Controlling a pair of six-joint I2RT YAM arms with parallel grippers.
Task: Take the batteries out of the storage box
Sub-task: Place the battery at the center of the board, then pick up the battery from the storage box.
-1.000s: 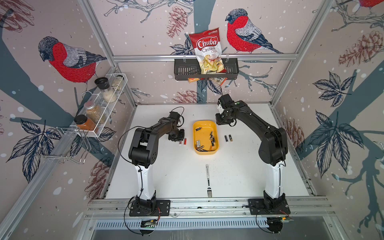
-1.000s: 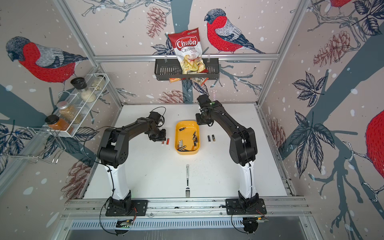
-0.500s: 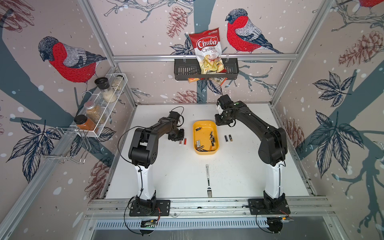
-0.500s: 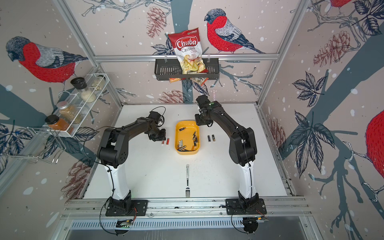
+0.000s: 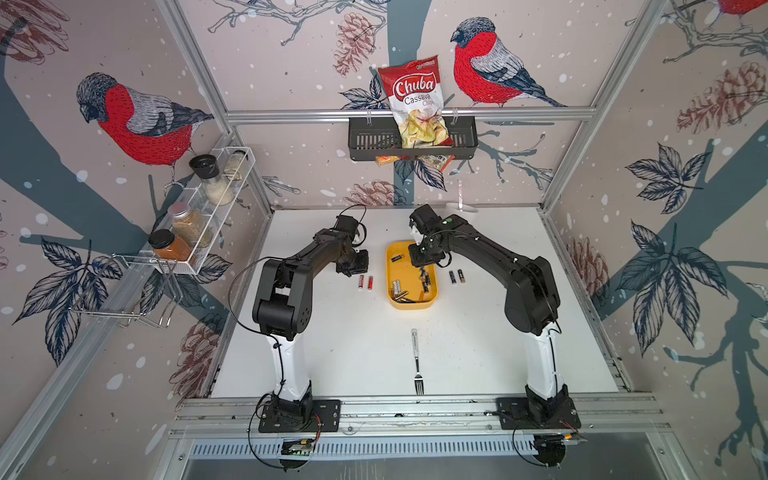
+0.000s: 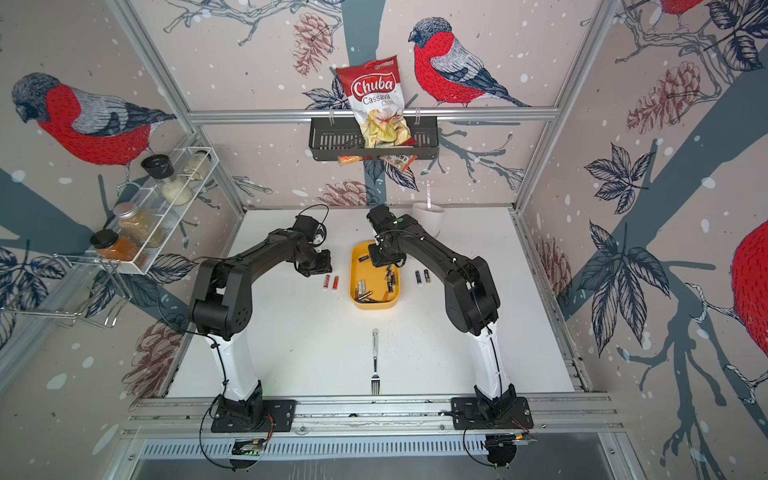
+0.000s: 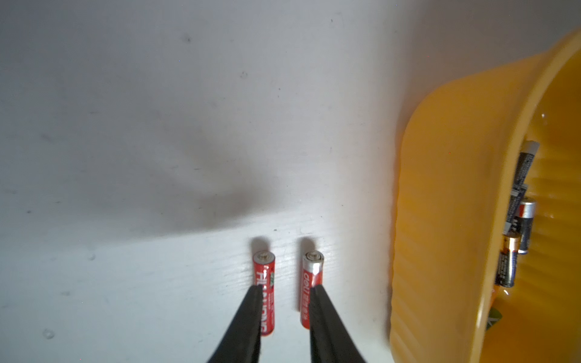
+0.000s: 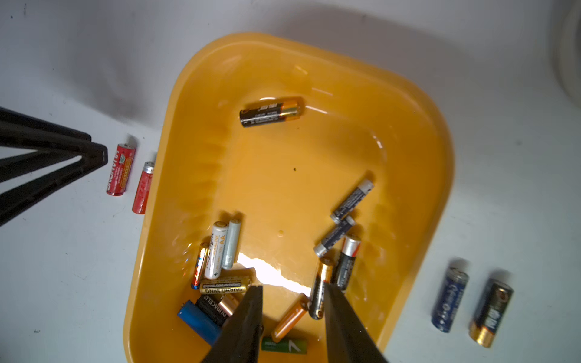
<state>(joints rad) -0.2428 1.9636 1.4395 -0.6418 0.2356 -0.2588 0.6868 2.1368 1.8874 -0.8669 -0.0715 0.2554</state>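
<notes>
Left of the yellow storage tray [image 8: 435, 151], the left gripper [image 7: 286, 287] hangs with its jaws narrowly apart and empty. Below it, a red battery [image 7: 263, 270] and a second red battery [image 7: 312, 270] lie parallel just beside the tray's left wall. Inside the tray, a lone black-and-gold battery [image 8: 272, 111] lies toward the far end and the loose batteries [image 8: 220, 248] crowd the near end. The right gripper [image 8: 291, 286] hangs above the tray, jaws modestly apart, holding nothing. Right of the tray lie a blue battery [image 8: 449, 300] and a black-and-copper battery [image 8: 492, 311].

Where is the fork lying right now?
In a top view the fork lies flat on the white table near the front rail, in front of the yellow storage box, not touching it.
</notes>
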